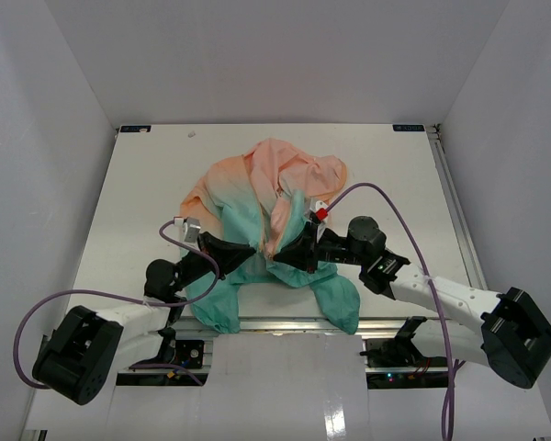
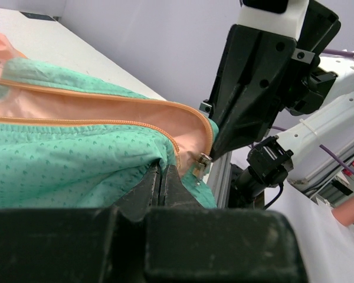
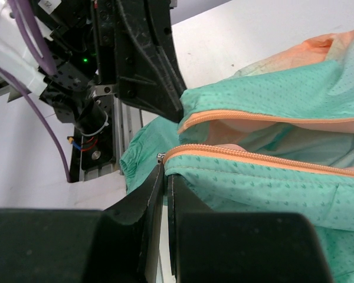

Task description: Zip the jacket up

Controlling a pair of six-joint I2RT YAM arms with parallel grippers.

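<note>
The white table (image 1: 138, 184) carries the crumpled peach-to-teal fabric jacket (image 1: 257, 184) at its middle. The left gripper (image 1: 253, 249) is clamped on one teal bottom front edge; the right gripper (image 1: 278, 254) pinches the other, just beside it.

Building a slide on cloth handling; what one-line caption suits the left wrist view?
Left claw pinches the teal hem of the jacket beside its open orange zipper, the right claw at the facing edge.

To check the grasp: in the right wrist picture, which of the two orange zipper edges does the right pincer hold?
The lower edge, its end clamped in the right pincer; the upper edge ends at the left pincer instead.
</note>
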